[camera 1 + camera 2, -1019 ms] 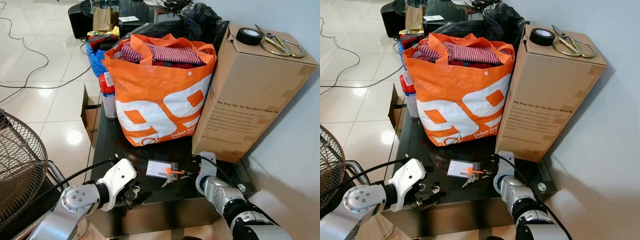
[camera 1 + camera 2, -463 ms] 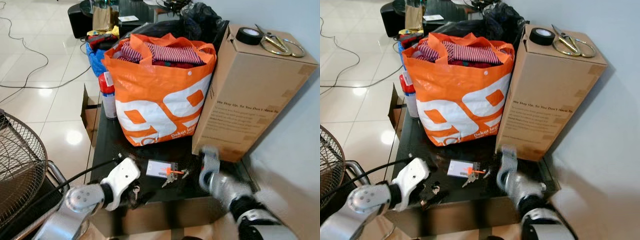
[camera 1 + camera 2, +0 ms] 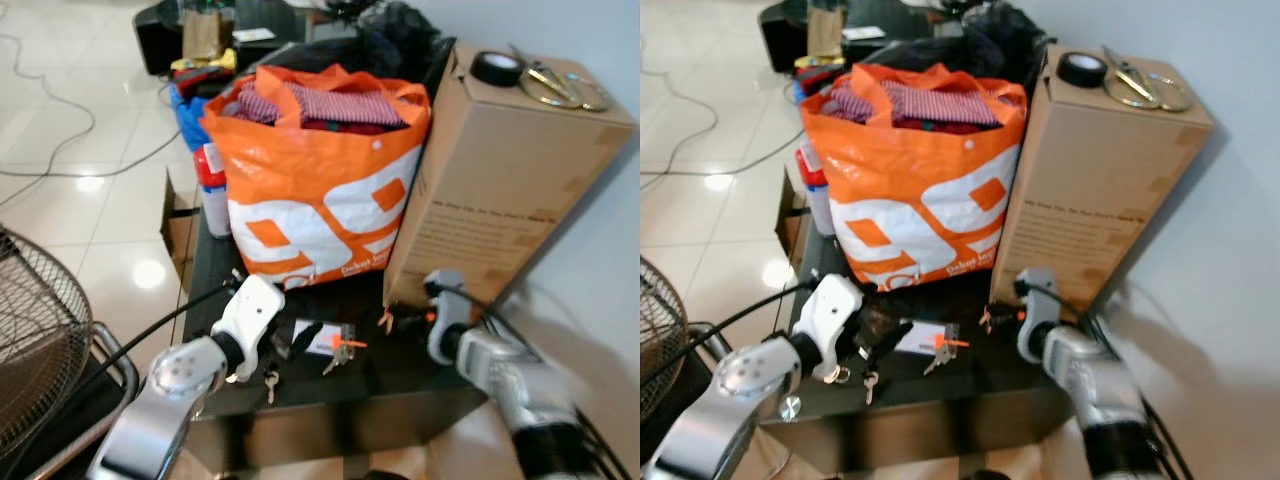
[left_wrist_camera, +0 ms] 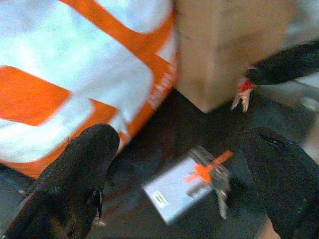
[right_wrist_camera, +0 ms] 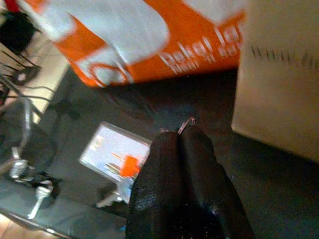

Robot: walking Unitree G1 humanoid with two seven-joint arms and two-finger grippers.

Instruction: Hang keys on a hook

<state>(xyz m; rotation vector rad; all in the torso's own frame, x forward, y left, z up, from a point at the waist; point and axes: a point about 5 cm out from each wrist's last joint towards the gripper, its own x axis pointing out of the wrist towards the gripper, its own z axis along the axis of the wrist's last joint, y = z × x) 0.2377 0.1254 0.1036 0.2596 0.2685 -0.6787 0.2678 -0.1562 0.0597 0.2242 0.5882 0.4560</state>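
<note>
Moved since the earlier frames: left gripper (image 3: 290, 338), forward from the table's front edge to just beside the card holder; right gripper (image 5: 179, 135), up off the tabletop to a spot in front of the foot of the cardboard box.

1. Left gripper: fingers (image 4: 82, 167) spread wide, holding nothing, low over the black table (image 3: 215, 275), with the card holder between and beyond them in the left wrist view.
2. Right gripper: fingers pressed together on a red-tagged key (image 4: 243, 94), which hangs from the tips, clear of the table and near the lower corner of the box. A small metal ring shows at the fingertips in the right wrist view.
3. Card holder (image 3: 322, 338): clear sleeve, lying flat on the table between the two grippers.
4. Orange-tagged key bunch (image 3: 345, 345): lying at the card holder's right end, touching it.
5. Loose key (image 3: 270, 380): at the table's front edge, below the left gripper.
6. Orange shopping bag (image 3: 320, 190): upright at mid-table, stuffed with striped cloth.
7. Cardboard box (image 3: 510, 190): upright, just beside the bag on its right; a black tape roll (image 3: 497, 68) and scissors (image 3: 560, 85) lie on top.
8. Red-and-white spray can (image 3: 210, 185): behind the bag's left side.
9. Wire fan guard (image 3: 40, 340): on the floor, left of the table.
</note>
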